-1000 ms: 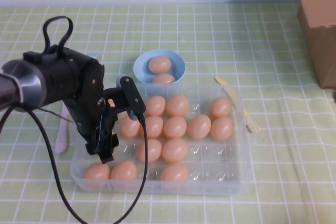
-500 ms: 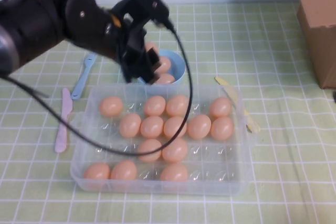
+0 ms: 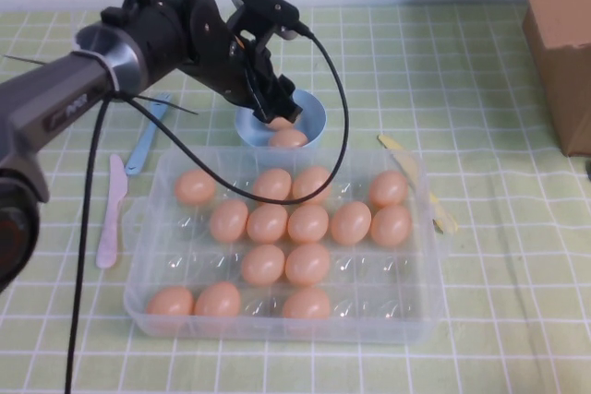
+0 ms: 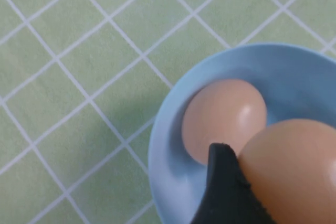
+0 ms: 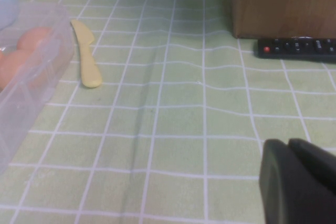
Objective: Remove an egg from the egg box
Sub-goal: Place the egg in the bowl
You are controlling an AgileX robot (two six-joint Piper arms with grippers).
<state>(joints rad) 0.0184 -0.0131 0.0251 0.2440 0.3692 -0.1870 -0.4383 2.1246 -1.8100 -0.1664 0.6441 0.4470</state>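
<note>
The egg box [image 3: 417, 313] is a clear plastic tray holding several tan-orange eggs, such as one [image 3: 307, 222] near its middle. My left gripper [image 3: 277, 110] hangs over the light-blue bowl [image 3: 312, 117] just behind the box. It is shut on the egg [image 4: 296, 174], with one black finger [image 4: 223, 187] pressed against the egg's side. Another egg [image 4: 226, 116] lies in the bowl [image 4: 294, 72] below, and one shows at the bowl's near side [image 3: 288, 138]. My right gripper [image 5: 299, 182] is shut and empty, low over the tablecloth, out of the high view.
A pink knife [image 3: 110, 214] and a blue utensil [image 3: 143, 140] lie left of the box. A yellow knife [image 3: 406, 161] lies along its right side, also in the right wrist view [image 5: 86, 56]. A cardboard box [image 3: 559, 34] stands at the back right with a black remote [image 5: 296, 48] beside it.
My left arm has risen from low over the box's left side and swung back to hang over the blue bowl.
</note>
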